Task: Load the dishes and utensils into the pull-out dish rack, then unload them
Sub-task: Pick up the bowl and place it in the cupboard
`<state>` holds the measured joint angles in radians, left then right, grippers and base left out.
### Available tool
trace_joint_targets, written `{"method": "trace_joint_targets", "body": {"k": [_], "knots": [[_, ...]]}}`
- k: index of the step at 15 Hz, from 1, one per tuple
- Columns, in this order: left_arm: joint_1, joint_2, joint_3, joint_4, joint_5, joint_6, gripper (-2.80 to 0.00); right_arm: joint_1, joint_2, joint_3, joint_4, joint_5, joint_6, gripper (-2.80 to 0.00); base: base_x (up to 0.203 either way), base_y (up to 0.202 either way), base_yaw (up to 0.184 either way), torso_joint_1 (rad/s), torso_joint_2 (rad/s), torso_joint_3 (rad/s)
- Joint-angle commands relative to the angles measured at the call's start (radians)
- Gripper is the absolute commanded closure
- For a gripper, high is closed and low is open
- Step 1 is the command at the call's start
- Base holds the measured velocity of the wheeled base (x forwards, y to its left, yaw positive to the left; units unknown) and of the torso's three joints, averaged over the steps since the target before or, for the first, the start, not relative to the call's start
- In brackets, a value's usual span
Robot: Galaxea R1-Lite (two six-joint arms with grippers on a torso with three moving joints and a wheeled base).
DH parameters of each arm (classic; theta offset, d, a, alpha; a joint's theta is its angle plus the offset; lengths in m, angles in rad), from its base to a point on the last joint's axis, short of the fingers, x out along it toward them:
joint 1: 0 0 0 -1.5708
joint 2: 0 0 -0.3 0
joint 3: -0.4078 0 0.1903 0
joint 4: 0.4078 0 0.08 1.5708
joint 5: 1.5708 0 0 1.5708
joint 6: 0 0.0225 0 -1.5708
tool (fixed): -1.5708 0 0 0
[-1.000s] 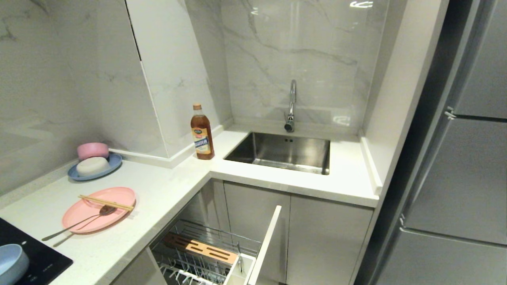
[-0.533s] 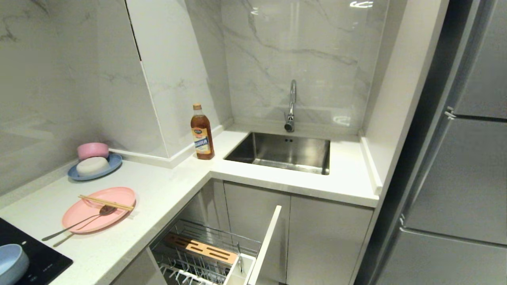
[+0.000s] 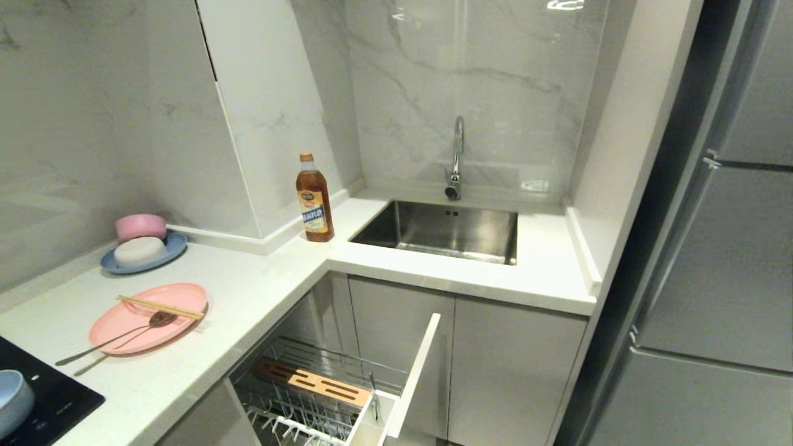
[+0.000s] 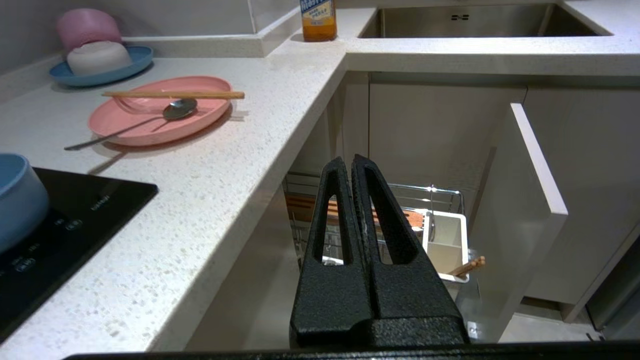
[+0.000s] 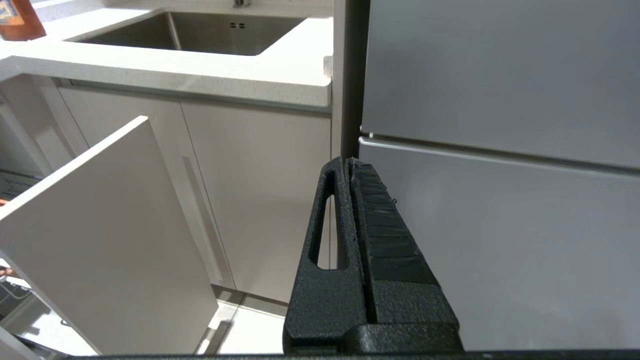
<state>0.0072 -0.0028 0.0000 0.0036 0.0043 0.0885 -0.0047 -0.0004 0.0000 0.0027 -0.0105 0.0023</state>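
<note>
Two tools pressed closed, left tool [image 4: 351, 162], right tool [image 5: 347, 164], pink plate [image 3: 148, 318] on counter [image 3: 260, 297].

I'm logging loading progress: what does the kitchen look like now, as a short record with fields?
dishes: wide flat pale-pink plastic plate on the white counter; light-blue round plastic bowl on the black cooktop
utensils: thin wooden chopsticks across the plate; silver metal spoon resting in it
rack: chrome wire pull-out dish rack pulled out, no dishes visible in it
left gripper: shut, empty, above the rack
right gripper: shut, empty, facing the grey fridge
</note>
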Motion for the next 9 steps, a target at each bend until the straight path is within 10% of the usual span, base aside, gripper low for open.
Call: {"method": "trace_joint_targets", "body": {"k": [1,9], "knots": [[0.0,0.001,0.0,-0.001,0.0,0.0,0.0,0.0,0.001,0.002,0.0,0.0,0.002,0.0,0.0,0.0,0.0,-0.207,0.46,0.256],[0.0,0.001,0.0,-0.001,0.0,0.0,0.0,0.004,0.0,0.002,0.0,0.0,0.008,0.0,0.0,0.0,0.0,-0.235,0.54,0.305]]}}
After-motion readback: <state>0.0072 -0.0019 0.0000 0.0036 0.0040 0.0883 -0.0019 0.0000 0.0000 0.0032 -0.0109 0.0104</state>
